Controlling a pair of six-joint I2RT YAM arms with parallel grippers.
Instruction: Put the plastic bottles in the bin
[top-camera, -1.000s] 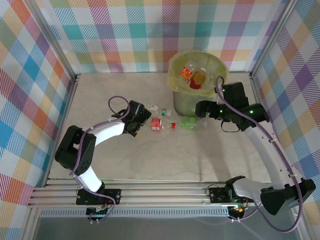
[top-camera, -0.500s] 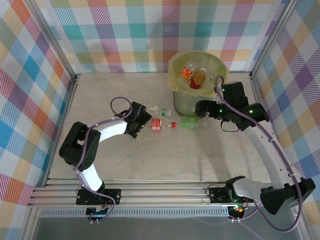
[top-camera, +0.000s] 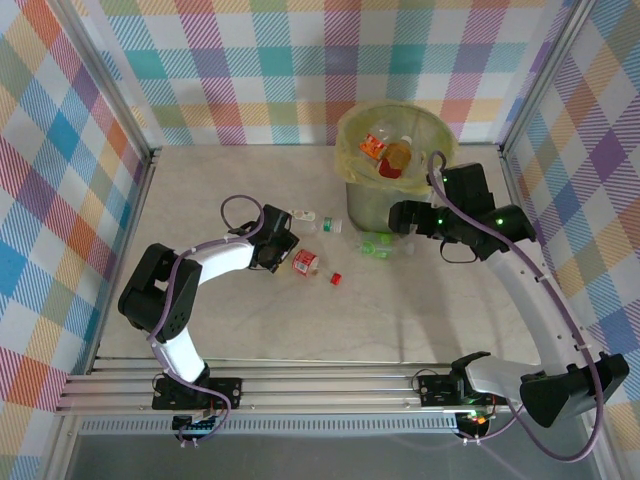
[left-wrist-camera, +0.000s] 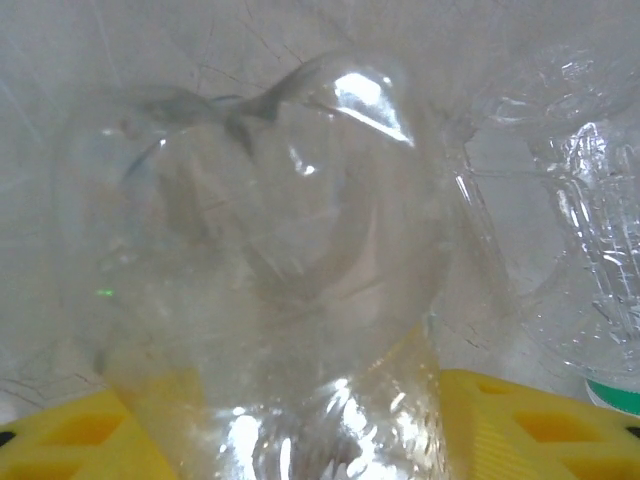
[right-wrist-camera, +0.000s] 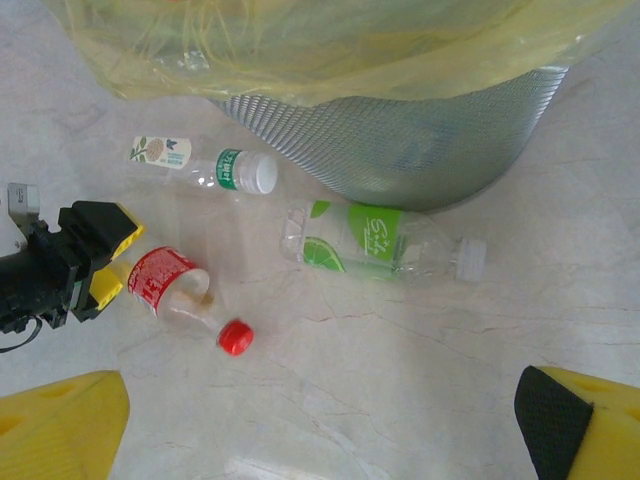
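One red-labelled bottle (right-wrist-camera: 170, 285) sits pinched in the left claw (right-wrist-camera: 105, 255) — right claw (top-camera: 398, 217) spread.

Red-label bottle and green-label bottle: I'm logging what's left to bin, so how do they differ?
The red-label bottle has a red cap; the green-label bottle a pale one. The red-label bottle's base sits between the fingers of the left tool; the green-label bottle lies free beside the bin. Both are clear and lie on their sides.

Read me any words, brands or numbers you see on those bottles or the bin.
None is legible.
green-labelled bottle: white script, too blurred to read.
red-labelled bottle: white print, too small.
white-labelled bottle: flower picture, print too small.
bottles in the bin: labels too small.
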